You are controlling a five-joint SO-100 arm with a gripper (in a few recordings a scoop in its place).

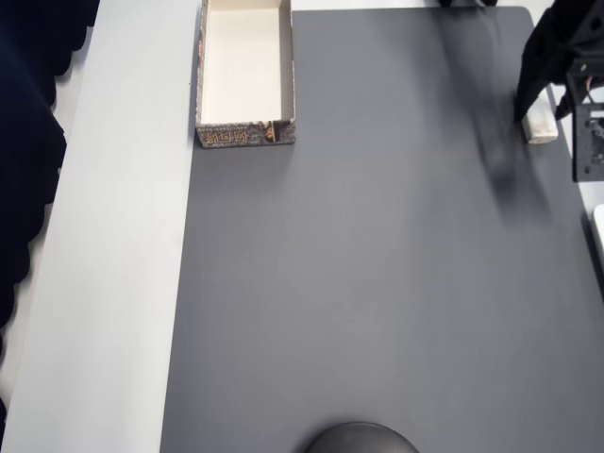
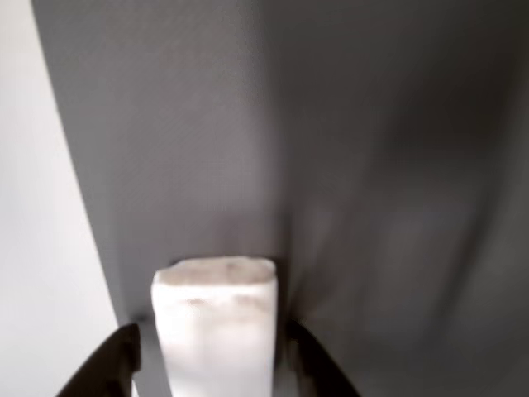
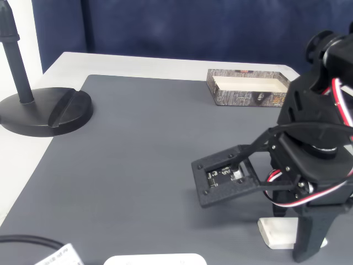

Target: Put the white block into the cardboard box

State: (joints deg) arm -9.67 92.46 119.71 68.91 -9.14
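1. One white block [image 1: 542, 125] lies flat on the grey mat [image 1: 377, 283] near the mat's right edge in the overhead view, well apart from the cardboard box [image 1: 245, 134].
2. The cardboard box sits at the top of the overhead view, straddling the mat's left edge and the pale bench [image 1: 123, 236]; its cream inside holds nothing, and its mottled brown-grey wall faces down the picture.
3. The black hand [image 2: 207, 351] stands over the block, with a dark finger tip on each side of it in the wrist view; the fingers are spread apart and a thin gap shows on the left between finger and block, so the hand is released, not clenched.
4. In the fixed view the block [image 3: 280, 232] rests on the mat at the foot of the arm [image 3: 314, 165], partly hidden behind a black finger [image 3: 311, 234].
5. A black round stand base [image 3: 47, 113] sits on the left of the fixed view, half on the mat and half on the bench.
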